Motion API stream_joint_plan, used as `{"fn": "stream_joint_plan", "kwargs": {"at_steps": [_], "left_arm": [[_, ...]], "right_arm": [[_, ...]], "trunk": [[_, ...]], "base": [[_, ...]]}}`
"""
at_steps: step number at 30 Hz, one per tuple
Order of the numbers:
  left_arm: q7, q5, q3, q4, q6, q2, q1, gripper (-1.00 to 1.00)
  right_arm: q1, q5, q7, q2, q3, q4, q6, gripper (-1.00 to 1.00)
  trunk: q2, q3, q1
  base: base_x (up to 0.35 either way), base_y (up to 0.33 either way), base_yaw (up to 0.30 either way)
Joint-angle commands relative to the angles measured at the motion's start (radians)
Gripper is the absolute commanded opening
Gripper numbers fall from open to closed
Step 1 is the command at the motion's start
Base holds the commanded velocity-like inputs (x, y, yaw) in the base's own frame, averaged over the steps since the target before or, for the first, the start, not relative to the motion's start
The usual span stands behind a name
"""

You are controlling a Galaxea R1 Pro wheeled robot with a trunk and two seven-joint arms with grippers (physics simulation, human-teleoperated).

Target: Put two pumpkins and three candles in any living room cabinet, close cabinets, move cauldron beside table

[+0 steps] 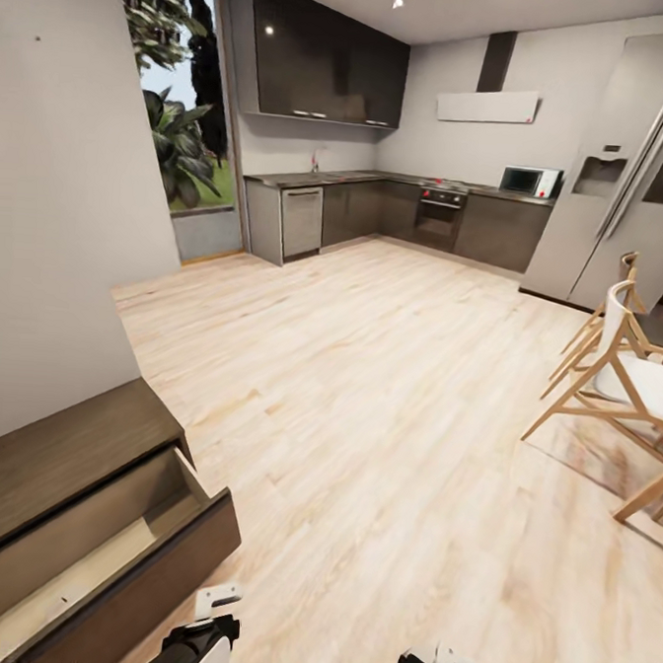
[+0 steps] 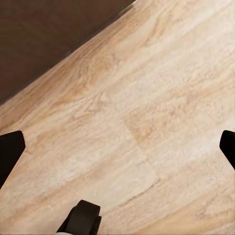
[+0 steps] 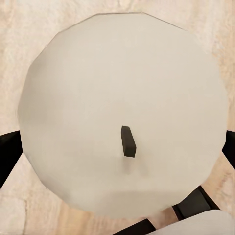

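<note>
The cabinet (image 1: 55,461) stands at the lower left of the head view, against the white wall. Its top drawer (image 1: 108,563) is pulled out, and the pale inside that I can see holds a pale candle. In the right wrist view I look down on a pale candle (image 3: 122,88) with a short dark wick; my right gripper (image 3: 118,149) is shut on it, one black finger on each side. My left gripper (image 2: 120,147) is open over bare wood floor, with the cabinet's dark front (image 2: 44,34) close beside it. Both forearms show at the head view's bottom edge.
Light wood floor (image 1: 367,393) stretches ahead to a grey kitchen (image 1: 399,213) with an oven and a microwave. A tall fridge (image 1: 629,174) stands at the back right. Wooden chairs (image 1: 615,381) stand at the right, and a window with plants (image 1: 184,113) is at the back left.
</note>
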Motion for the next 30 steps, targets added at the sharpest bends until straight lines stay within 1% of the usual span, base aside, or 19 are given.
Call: {"fn": "stream_joint_plan", "kwargs": {"at_steps": [1, 9, 17, 19, 20, 23, 26, 28, 30], "left_arm": [[0.008, 0.005, -0.007, -0.001, 0.004, 0.001, -0.001, 1.00], [0.008, 0.005, -0.007, -0.001, 0.004, 0.001, 0.000, 1.00], [0.010, 0.007, -0.007, -0.014, 0.004, -0.002, -0.001, 1.00], [0.011, 0.010, -0.007, -0.023, 0.004, -0.005, -0.001, 1.00], [0.012, 0.012, -0.007, -0.025, 0.004, -0.006, -0.001, 1.00], [0.016, 0.015, 0.000, -0.029, 0.005, -0.006, -0.001, 1.00], [0.019, 0.016, 0.007, -0.033, 0.012, -0.005, -0.001, 1.00], [0.020, 0.020, 0.012, -0.036, 0.020, -0.002, -0.001, 1.00], [0.020, 0.033, 0.026, -0.044, 0.052, 0.001, -0.003, 1.00]], "right_arm": [[0.000, -0.012, -0.005, 0.000, 0.008, -0.002, -0.004, -1.00], [0.000, -0.012, -0.005, 0.001, 0.008, -0.002, -0.004, -1.00], [0.000, -0.010, -0.005, 0.001, 0.009, -0.002, -0.003, -1.00], [0.000, -0.001, -0.005, 0.001, 0.014, -0.002, -0.001, -1.00], [0.000, 0.009, -0.005, 0.000, 0.019, -0.002, 0.007, -1.00], [0.000, 0.035, -0.006, -0.001, 0.025, -0.002, 0.042, -1.00], [0.000, 0.045, -0.008, -0.003, 0.026, -0.002, 0.095, -1.00], [0.000, 0.053, -0.009, -0.005, 0.026, -0.002, 0.143, -1.00], [-0.003, 0.058, -0.010, -0.006, 0.026, -0.003, 0.212, -1.00]], "trunk": [[0.000, -0.001, 0.000], [0.000, -0.001, 0.000], [0.000, -0.001, 0.000], [0.000, -0.001, 0.000], [0.007, 0.002, -0.004], [0.028, 0.012, -0.015], [0.049, 0.021, -0.027], [0.063, 0.027, -0.035], [0.077, 0.034, -0.042]], "base": [[0.000, -0.036, 0.291], [0.000, -0.120, 0.291], [0.000, -0.014, 0.291], [0.000, -0.001, 0.291], [0.000, 0.000, 0.291], [0.000, 0.000, 0.291], [0.000, 0.000, 0.291], [0.000, 0.000, 0.291], [0.000, 0.000, 0.291]]}}
